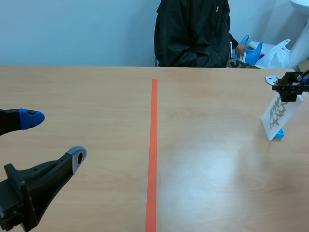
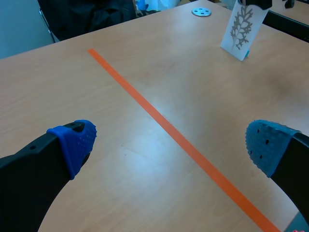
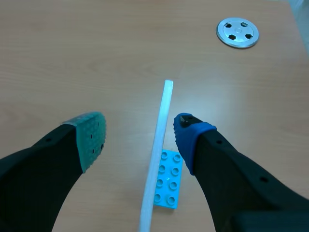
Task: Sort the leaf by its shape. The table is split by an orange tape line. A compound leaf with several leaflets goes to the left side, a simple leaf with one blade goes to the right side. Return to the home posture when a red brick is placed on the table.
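**Scene view:** leaf card (image 1: 277,113), compound print, stands tilted in a blue brick base (image 1: 280,135) on the worktop (image 1: 217,169), well right of the orange tape line (image 1: 153,154).

**Left wrist view:** left jaws wide apart, holding nothing.

**Right wrist view:** right jaws parted, straddling the card edge-on, not yet clamped.

**Handling:** probably light, thin, stiff and easily tipped. Pinch the flat faces near the top.

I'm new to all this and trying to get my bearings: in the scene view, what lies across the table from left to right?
First the left gripper, open → orange tape line → white leaf card with a blue brick at its foot.
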